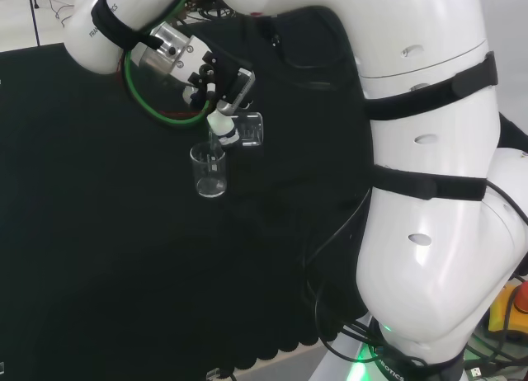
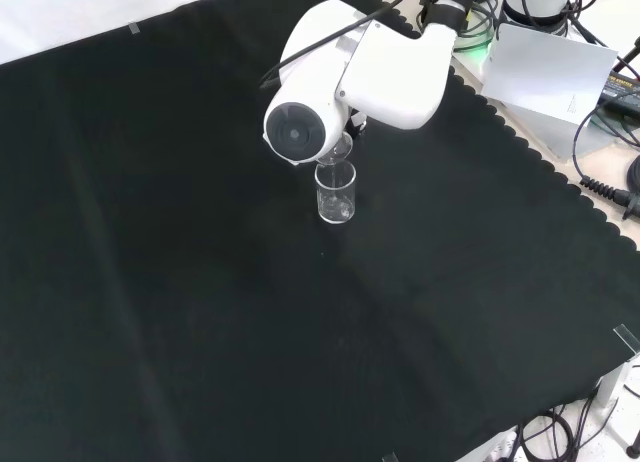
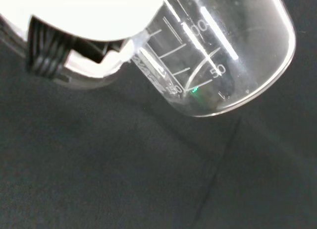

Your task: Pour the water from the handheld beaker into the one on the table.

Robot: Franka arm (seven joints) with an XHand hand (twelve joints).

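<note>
In the head view the hand [image 1: 216, 88] is curled round a clear handheld beaker [image 1: 249, 129], which lies tipped on its side just above and right of a clear beaker standing on the cloth [image 1: 208, 170]. In the front view the standing beaker [image 2: 336, 191] sits upright below the arm's round grey cap [image 2: 296, 132], with the tipped beaker's lip [image 2: 342, 153] just over its rim. In the wrist view the held beaker [image 3: 223, 55] is close, tilted, with graduation marks and a water line near its base; a finger [image 3: 74, 50] lies against its wall.
Black cloth [image 2: 180, 282] covers the bench, with a scalloped edge [image 2: 540, 152] at the front view's right. A green cable loop [image 1: 157, 109] hangs by the wrist in the head view. The arm's white links [image 1: 429, 183] take up that view's right side.
</note>
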